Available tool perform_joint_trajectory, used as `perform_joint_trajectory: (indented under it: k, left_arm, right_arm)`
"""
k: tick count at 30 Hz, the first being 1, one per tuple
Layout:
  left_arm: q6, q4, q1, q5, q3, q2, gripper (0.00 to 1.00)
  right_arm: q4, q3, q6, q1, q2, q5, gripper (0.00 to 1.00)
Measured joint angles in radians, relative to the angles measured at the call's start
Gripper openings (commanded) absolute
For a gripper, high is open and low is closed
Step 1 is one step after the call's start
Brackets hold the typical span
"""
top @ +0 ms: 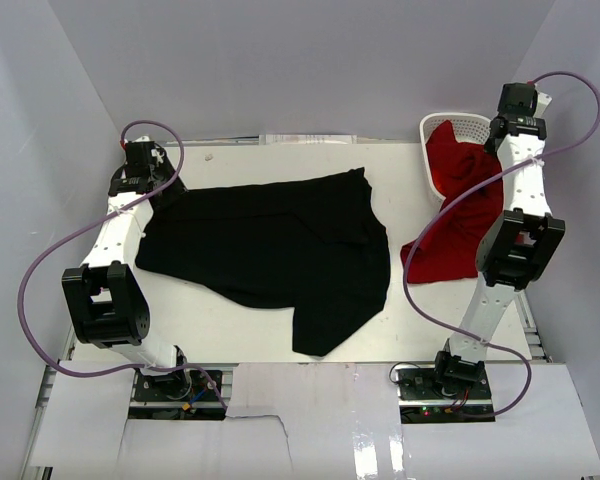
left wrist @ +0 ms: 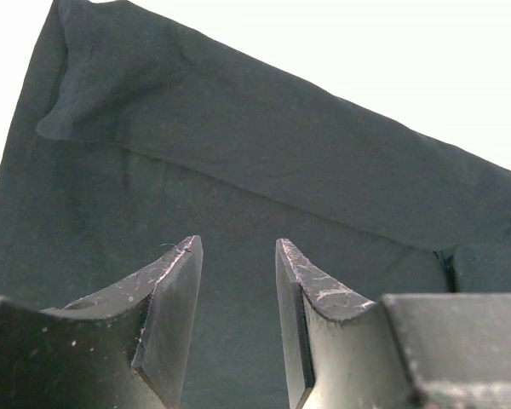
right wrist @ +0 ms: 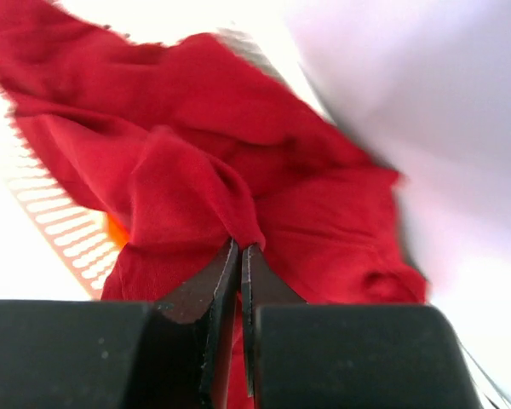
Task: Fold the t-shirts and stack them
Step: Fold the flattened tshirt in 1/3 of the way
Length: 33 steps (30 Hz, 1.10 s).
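The black t-shirt [top: 280, 250] lies spread over the middle of the table, partly folded, with a folded edge showing in the left wrist view [left wrist: 238, 145]. My left gripper [left wrist: 237, 247] hovers open over its left end with nothing between the fingers; it sits at the far left [top: 145, 170]. The red t-shirt [top: 460, 205] hangs out of the white basket [top: 450, 125] and trails down onto the table. My right gripper [right wrist: 240, 249] [top: 505, 130] is shut on a pinched fold of the red t-shirt [right wrist: 196, 187], up by the basket.
The white lattice basket [right wrist: 60, 230] stands at the far right corner, close to the right wall. Purple cables loop beside both arms. A flat packet [top: 305, 139] lies along the table's back edge.
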Motion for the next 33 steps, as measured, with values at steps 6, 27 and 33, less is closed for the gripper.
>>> perform_joint_trajectory:
  k: [6, 27, 33]
  left_arm:
    - [0.0, -0.003, -0.006, 0.0, 0.0, 0.0, 0.51]
    - [-0.001, -0.012, -0.018, -0.002, -0.004, 0.0, 0.51]
    - [-0.001, -0.018, -0.017, -0.016, -0.004, 0.0, 0.52]
  right_arm:
    - [0.032, -0.052, 0.008, 0.008, -0.066, 0.119, 0.51]
    - [0.021, -0.03, -0.069, 0.264, -0.076, -0.419, 0.69]
    - [0.051, -0.187, -0.093, 0.463, -0.027, -0.507, 0.68]
